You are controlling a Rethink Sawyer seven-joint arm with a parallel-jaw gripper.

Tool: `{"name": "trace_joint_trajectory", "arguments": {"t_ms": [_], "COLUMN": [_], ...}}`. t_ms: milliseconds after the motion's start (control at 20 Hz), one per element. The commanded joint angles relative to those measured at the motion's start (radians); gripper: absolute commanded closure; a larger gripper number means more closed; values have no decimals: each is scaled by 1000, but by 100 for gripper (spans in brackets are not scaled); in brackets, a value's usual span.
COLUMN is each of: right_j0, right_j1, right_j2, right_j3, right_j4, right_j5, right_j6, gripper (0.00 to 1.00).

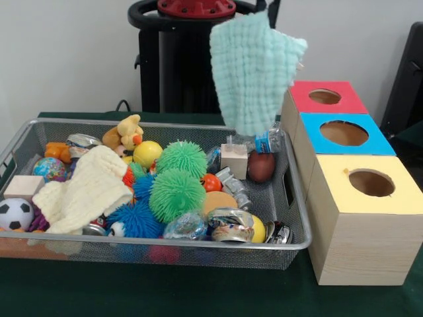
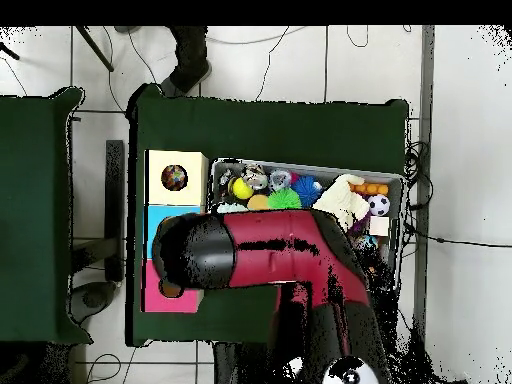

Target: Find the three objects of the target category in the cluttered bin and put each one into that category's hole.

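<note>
Dark green tablecloth (image 1: 198,297) covers the table, with a plain white wall behind. From the front you've got a silver wire mesh bin (image 1: 165,243) stuffed with junk: a cream knitted cloth (image 1: 86,188) draped over the left side, 2 green spiky rubber balls (image 1: 176,193), a blue spiky ball (image 1: 135,218) just in front of them, a small black and white soccer ball (image 1: 14,213) in the left corner, a yellow plush toy (image 1: 125,132) at the back, a pale wooden cube (image 1: 234,160) with a brown ball (image 1: 261,166) just beside it, and some crushed shiny cans (image 1: 228,221) near the front rim. A mint green fuzzy washcloth (image 1: 254,72) hangs up in the air over the bin's back right corner, next to the boxes and clear of the clutter. The claw is closed on the top of that cloth, holding it up. Right of the bin sit 3 wooden boxes in a row, each with a round hole on top: red-topped box (image 1: 304,89) at the back, blue-topped box (image 1: 380,146) in the middle, yellow-topped box (image 1: 344,195) nearest. From overhead, the big red and black arm (image 2: 270,255) reaches across and blocks most of the bin, the blue box and the red box, and the washcloth and claw don't show. The yellow box's hole is open, with multicoloured things down inside. The cream cloth and soccer ball still peek out past the arm.
</note>
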Motion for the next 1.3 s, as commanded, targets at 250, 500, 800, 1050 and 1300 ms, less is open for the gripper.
{"name": "trace_joint_trajectory", "arguments": {"t_ms": [250, 500, 800, 1050, 1300], "right_j0": [85, 171, 173, 163, 212], "right_j1": [153, 288, 350, 392, 438], "right_j2": [-141, -257, -277, -287, -339], "right_j3": [283, 258, 294, 316, 330], "right_j4": [-80, -116, -66, -44, -45], "right_j5": [-546, -796, -948, -1019, -1111], "right_j6": [294, 278, 214, 195, 194], "gripper": [100, 100, 100, 100, 100]}}
